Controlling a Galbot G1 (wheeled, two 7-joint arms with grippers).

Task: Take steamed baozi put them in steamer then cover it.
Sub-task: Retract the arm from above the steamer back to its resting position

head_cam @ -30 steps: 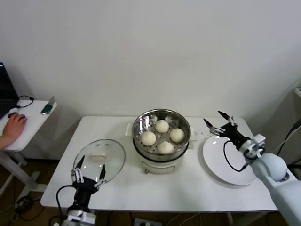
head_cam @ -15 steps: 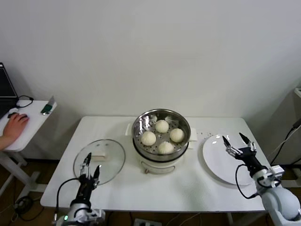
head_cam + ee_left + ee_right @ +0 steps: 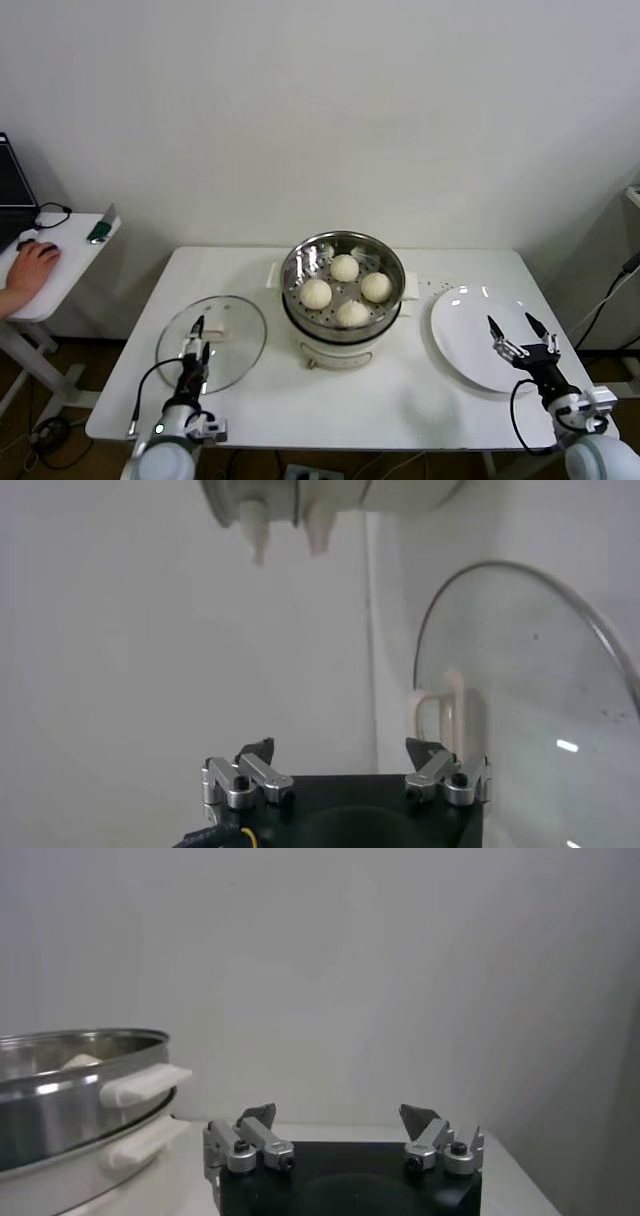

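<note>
Several creamy-white baozi [image 3: 345, 289] sit in the shiny steamer [image 3: 343, 252] on its white pot base at the table's middle. The glass cover [image 3: 235, 345] with its white handle [image 3: 212, 325] lies flat on the table to the steamer's left. My left gripper [image 3: 195, 343] is open and empty over the cover's near edge; in the left wrist view [image 3: 340, 752] the cover [image 3: 540, 680] and its handle [image 3: 440, 715] lie just ahead. My right gripper [image 3: 522, 333] is open and empty over the white plate's near edge; the right wrist view [image 3: 340, 1116] shows the steamer [image 3: 70, 1088] to one side.
An empty white plate [image 3: 470, 335] lies on the table right of the steamer. A person's hand [image 3: 28, 268] rests on a side table at far left, with a laptop. The wall stands behind the table.
My right arm has drawn back from the steamer's side, across the plate toward the table's near right corner. My left gripper has moved forward over the cover's near edge.
</note>
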